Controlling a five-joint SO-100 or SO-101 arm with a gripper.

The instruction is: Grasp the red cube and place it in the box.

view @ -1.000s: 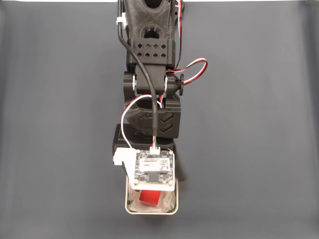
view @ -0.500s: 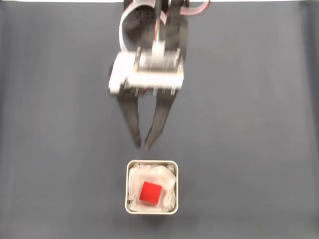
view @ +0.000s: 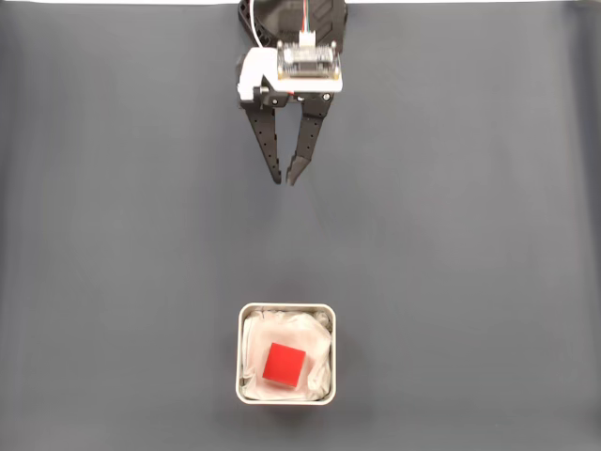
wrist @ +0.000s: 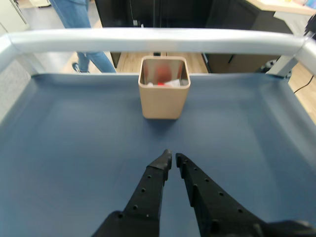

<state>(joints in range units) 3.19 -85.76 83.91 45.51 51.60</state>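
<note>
Fixed view: we are seeing the tool [view: 286,179] pulling back toward the top of the frame, nearly closed and empty, while the small red matte cube [view: 285,365] is lying inside the square beige box [view: 240,355] at bottom centre on the dark grey tabletop [view: 470,235]; we judge placement done.

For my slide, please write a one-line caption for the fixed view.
Red cube rests inside the box while the empty tool sits apart on the grey table.

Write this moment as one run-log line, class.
red cube: inside box | gripper: nearly shut, empty, apart from box | table: dark mat
</note>
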